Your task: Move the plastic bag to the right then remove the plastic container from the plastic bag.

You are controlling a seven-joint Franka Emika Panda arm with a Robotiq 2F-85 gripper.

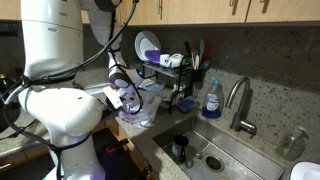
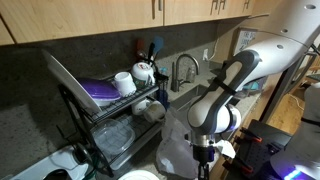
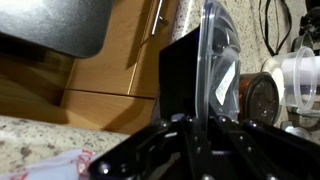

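Note:
In the wrist view my gripper (image 3: 197,125) is shut on the thin edge of the plastic container (image 3: 215,70), a clear shell with a black part and a white label. The container stands upright between the jaws. In the first exterior view the gripper (image 1: 128,97) (image 2: 205,160) hangs low over the counter beside the sink. The plastic bag (image 2: 178,148), translucent and wrinkled, lies crumpled by the gripper; it also shows as a pale film (image 1: 150,102) in front of the dish rack. How much of the container is still inside the bag I cannot tell.
A black dish rack (image 1: 168,68) (image 2: 118,105) with plates and cups stands behind the bag. The sink (image 1: 205,150), faucet (image 1: 238,100) and a blue soap bottle (image 1: 211,98) are beside it. A round white dish (image 2: 140,176) lies on the counter. A jar (image 3: 262,95) and a clear cup (image 3: 300,75) are near the container.

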